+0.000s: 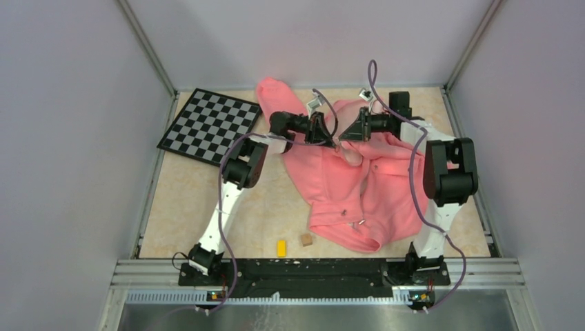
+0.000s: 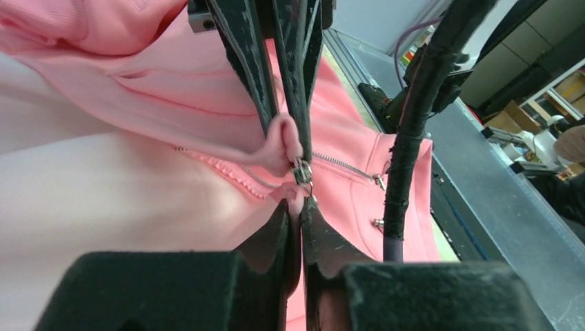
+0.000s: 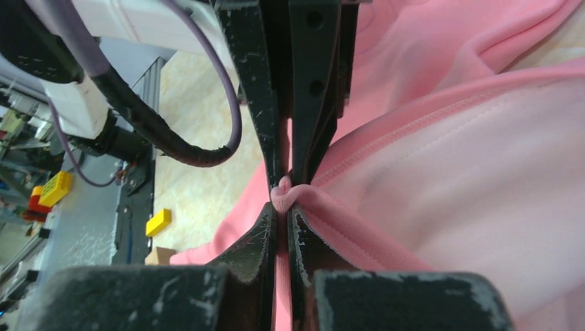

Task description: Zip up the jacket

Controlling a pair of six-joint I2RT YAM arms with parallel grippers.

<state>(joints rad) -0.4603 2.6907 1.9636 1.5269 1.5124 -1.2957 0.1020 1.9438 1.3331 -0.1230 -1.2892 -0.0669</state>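
The salmon-pink jacket [image 1: 345, 186] lies spread across the middle of the table. Both grippers meet nose to nose over its front. In the left wrist view the metal zipper slider [image 2: 301, 171] sits just above my left gripper [image 2: 301, 205], whose jaws are nearly together on a sliver of pink jacket edge beside the small pull. A pocket zipper [image 2: 341, 164] runs off to the right of the slider; separated teeth lie to its left. My right gripper [image 3: 282, 209] is shut on a pinched fold of jacket fabric [image 3: 284, 190] directly opposite.
A checkerboard [image 1: 210, 124] lies at the back left. A yellow block [image 1: 281, 247] and a small wooden cube [image 1: 305, 239] sit near the front edge, below the jacket's hem. Metal rails and grey walls enclose the table.
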